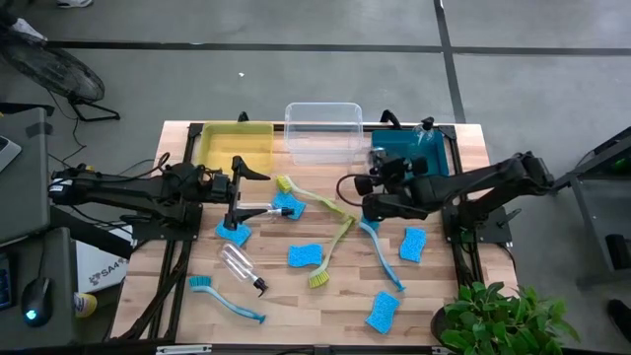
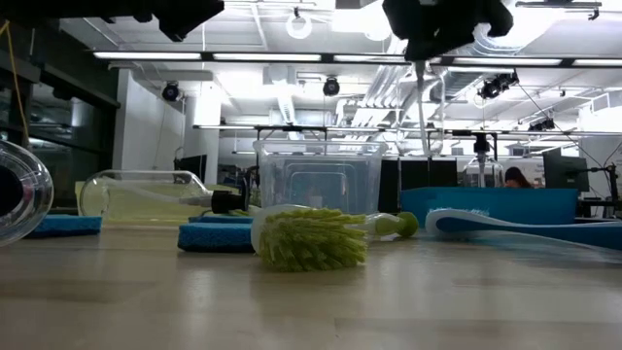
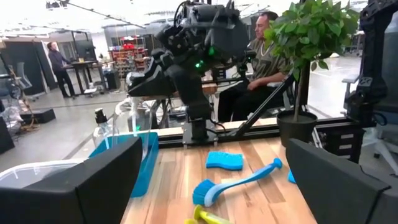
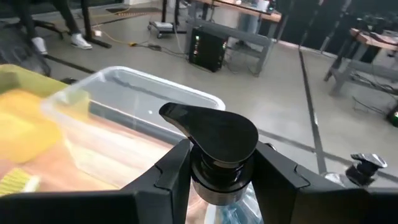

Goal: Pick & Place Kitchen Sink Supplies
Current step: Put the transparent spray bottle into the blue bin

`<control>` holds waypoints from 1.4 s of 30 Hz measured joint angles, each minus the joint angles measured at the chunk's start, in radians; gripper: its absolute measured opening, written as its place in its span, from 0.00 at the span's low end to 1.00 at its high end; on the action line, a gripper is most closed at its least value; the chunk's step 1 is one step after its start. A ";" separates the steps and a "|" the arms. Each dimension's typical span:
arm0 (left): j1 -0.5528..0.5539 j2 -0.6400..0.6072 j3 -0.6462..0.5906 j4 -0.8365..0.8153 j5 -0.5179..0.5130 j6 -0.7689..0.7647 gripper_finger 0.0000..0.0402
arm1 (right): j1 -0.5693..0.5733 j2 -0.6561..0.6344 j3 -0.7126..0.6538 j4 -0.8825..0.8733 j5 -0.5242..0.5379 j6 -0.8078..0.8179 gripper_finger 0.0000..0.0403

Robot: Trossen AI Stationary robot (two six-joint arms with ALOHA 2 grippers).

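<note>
Light wooden counter (image 1: 296,296), yellow bin (image 1: 237,146), clear bin (image 1: 323,131) and teal bin (image 1: 414,150) set along its far edge, blue sponges (image 1: 305,256), blue and yellow-green dish brushes (image 1: 225,300) and a clear spray bottle (image 1: 241,267) scattered across it.

Five small bright-blue sponges lie flat across the lower half of the overhead frame: one (image 1: 234,233) at left centre, one (image 1: 289,204) just above the middle, one (image 1: 305,256) at centre, one (image 1: 413,245) at right, one (image 1: 382,311) at lower right. A clear spray bottle (image 1: 241,265) with black nozzle lies on its side at lower left. A blue dish brush (image 1: 225,299) lies below it; another blue brush (image 1: 382,254) sits right of centre. Two yellow-green brushes (image 1: 310,196) (image 1: 333,254) lie crossed mid-frame. A second spray bottle's black nozzle (image 4: 211,140) stands upright, clamped in the right claw (image 4: 214,168).
</note>
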 joint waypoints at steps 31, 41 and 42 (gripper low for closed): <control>0.000 0.000 0.000 -0.046 -0.023 -0.004 0.97 | -0.284 -0.306 -0.521 0.637 -0.034 -0.177 0.32; 0.000 0.000 0.000 -0.057 -0.081 -0.006 0.97 | -0.421 -0.248 -0.528 0.754 -0.112 -0.274 0.32; 0.000 0.000 0.000 -0.058 -0.085 -0.006 0.97 | -0.432 -0.239 -0.528 0.754 -0.124 -0.274 0.32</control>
